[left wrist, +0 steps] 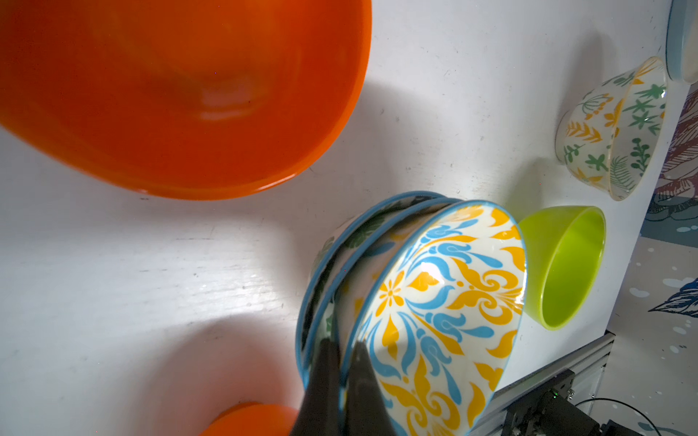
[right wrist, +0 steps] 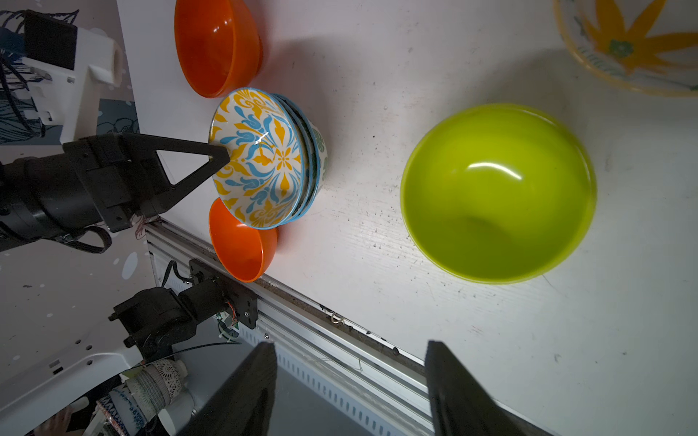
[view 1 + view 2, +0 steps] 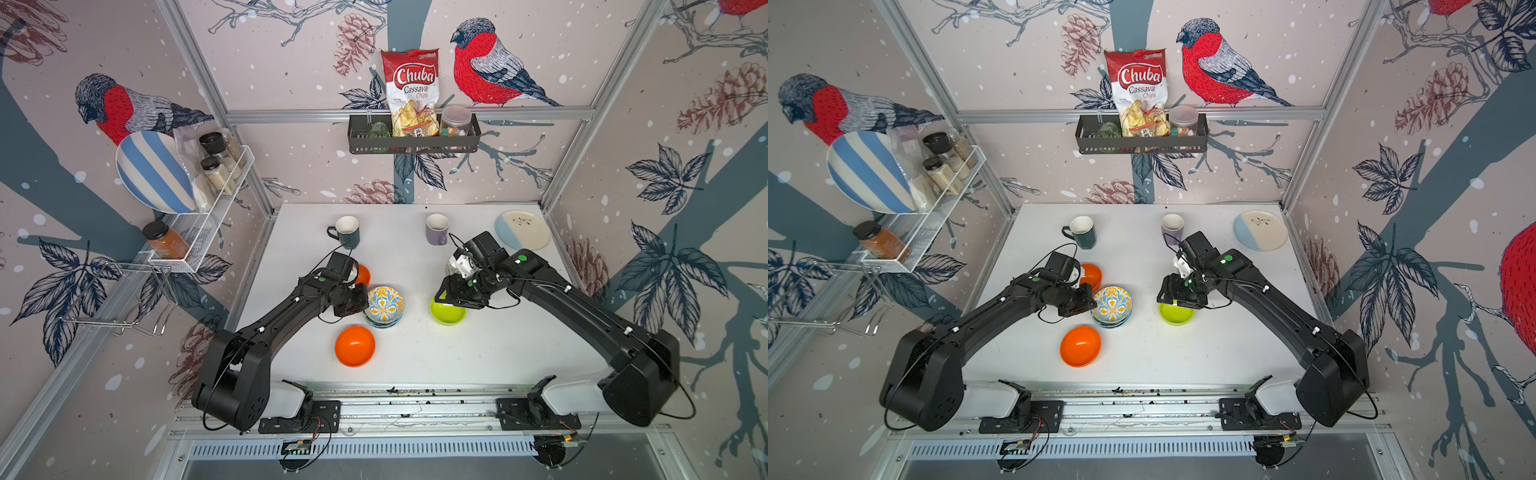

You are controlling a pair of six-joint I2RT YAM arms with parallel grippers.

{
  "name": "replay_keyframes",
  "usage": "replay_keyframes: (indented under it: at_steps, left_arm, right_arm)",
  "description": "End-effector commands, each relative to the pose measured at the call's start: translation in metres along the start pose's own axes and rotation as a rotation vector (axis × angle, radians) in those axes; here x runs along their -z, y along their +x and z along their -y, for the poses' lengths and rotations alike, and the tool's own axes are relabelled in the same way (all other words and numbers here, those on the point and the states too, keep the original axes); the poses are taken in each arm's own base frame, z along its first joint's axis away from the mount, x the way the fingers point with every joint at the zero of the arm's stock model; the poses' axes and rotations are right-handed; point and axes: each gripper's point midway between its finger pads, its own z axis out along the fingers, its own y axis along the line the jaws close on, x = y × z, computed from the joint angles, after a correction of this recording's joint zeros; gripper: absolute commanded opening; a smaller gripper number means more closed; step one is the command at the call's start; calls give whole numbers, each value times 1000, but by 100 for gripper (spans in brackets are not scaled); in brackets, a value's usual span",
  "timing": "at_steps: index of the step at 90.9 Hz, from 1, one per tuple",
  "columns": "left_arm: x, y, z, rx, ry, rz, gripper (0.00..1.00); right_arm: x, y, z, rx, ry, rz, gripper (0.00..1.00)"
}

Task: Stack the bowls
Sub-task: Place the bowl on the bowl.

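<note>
White tabletop (image 3: 415,357), stacking underway: left hand (image 1: 342,362) pinched shut on tile-patterned bowl (image 3: 385,302) rim, atop centre pile (image 3: 1111,323). Right hand (image 2: 350,344) apart, poised by lime green bowl (image 3: 449,313); next likely needs rim grasp, lift onto pile

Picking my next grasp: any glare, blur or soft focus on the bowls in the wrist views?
Left wrist view: the close-up orange bowl is soft, and a glare patch sits on the patterned bowl. Right wrist view: the lime bowl shows a glare streak, its rim slightly smeared.
</note>
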Motion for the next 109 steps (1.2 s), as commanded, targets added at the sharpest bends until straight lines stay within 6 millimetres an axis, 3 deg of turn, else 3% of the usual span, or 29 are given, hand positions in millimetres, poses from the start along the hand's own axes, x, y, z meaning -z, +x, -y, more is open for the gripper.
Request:
replay_keyframes:
  at_steps: [1, 9, 55, 77, 109]
  left_arm:
    - [0, -4, 4, -3, 25, 15, 0]
    - [0, -3, 2, 1, 19, 15, 1]
    - [9, 0, 1, 0, 13, 29, 28]
    - [15, 11, -7, 12, -6, 34, 27]
    - [14, 17, -12, 22, -14, 26, 15]
  right_arm:
    - [0, -2, -3, 4, -15, 11, 65]
    - [0, -2, -3, 4, -14, 9, 65]
    - [-6, 0, -1, 2, -12, 0, 65]
    - [-8, 1, -3, 4, -15, -4, 65]
    - [-11, 3, -4, 6, -14, -11, 65]
